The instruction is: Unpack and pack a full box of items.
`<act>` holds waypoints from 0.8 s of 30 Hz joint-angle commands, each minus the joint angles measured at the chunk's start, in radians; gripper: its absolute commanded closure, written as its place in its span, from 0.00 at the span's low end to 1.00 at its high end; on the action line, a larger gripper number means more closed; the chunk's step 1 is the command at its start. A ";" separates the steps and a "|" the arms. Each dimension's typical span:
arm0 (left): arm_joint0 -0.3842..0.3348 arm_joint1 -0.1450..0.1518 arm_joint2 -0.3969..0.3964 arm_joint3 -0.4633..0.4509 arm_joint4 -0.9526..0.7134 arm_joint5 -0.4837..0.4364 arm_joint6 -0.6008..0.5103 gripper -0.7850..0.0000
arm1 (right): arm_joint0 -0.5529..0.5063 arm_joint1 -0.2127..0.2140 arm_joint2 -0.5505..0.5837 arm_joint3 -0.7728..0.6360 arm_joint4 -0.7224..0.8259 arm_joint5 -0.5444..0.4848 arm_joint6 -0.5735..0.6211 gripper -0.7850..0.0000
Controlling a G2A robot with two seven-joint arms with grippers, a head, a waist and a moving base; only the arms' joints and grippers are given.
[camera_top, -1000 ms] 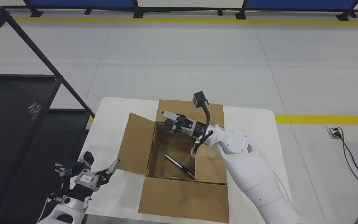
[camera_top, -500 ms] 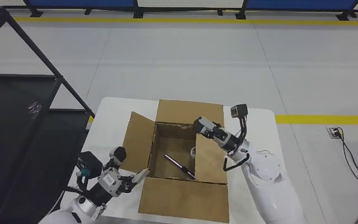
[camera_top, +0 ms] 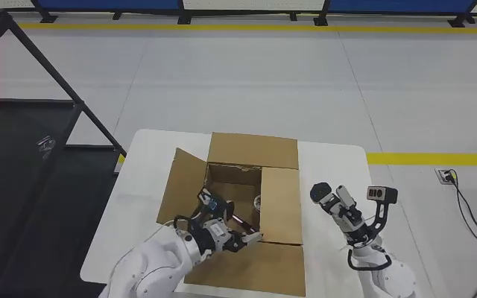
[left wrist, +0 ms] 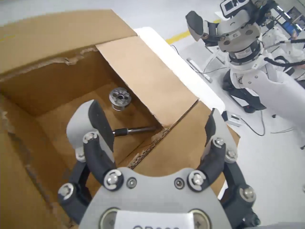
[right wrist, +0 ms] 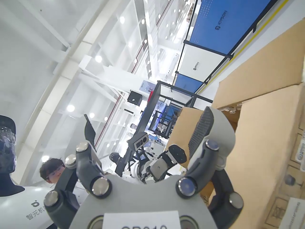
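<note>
An open cardboard box (camera_top: 253, 151) stands in the middle of the white table. On its floor lie a dark thin rod (left wrist: 137, 130) and a round metal part (left wrist: 119, 98), also seen from above as the rod (camera_top: 240, 220) and the part (camera_top: 258, 201). My left gripper (left wrist: 155, 125) hangs open over the box's front inner corner, above the rod, holding nothing; from above the left gripper (camera_top: 227, 219) sits over the front of the opening. My right gripper (camera_top: 332, 195) is open and empty, raised to the right of the box; its own view shows the right gripper (right wrist: 147, 129) pointing up past the box.
The box flaps are folded outward: left flap (camera_top: 179, 190), front flap; the right flap (camera_top: 279, 205) is folded inward. Bare table (camera_top: 149, 194) lies left of the box and to its right. A black metal frame (camera_top: 52, 82) stands off the table's left.
The right gripper pulled out of the box and swung to the table's right side. The left arm moved from the table's left edge to over the box's front.
</note>
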 commanded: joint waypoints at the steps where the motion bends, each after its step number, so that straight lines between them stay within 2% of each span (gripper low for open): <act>1: -0.060 -0.008 0.036 0.061 -0.051 0.038 -0.052 0.00 | -0.020 0.003 0.013 -0.001 0.022 -0.019 0.008 0.00; 6: -0.158 -0.028 0.106 0.178 -0.124 0.110 -0.124 0.00 | -0.048 0.009 0.028 0.000 0.042 -0.039 0.013 0.00; 12: -0.246 -0.051 0.178 0.296 -0.217 0.120 -0.156 0.00 | -0.079 0.016 0.048 -0.006 0.059 -0.048 0.012 0.00; 18: -0.302 -0.073 0.233 0.380 -0.290 0.119 -0.155 0.00 | -0.095 0.022 0.057 -0.021 0.065 -0.041 0.011 0.00; 24: -0.328 -0.083 0.252 0.411 -0.325 0.094 -0.145 0.00 | -0.086 0.028 0.054 -0.025 0.066 -0.023 0.012 0.00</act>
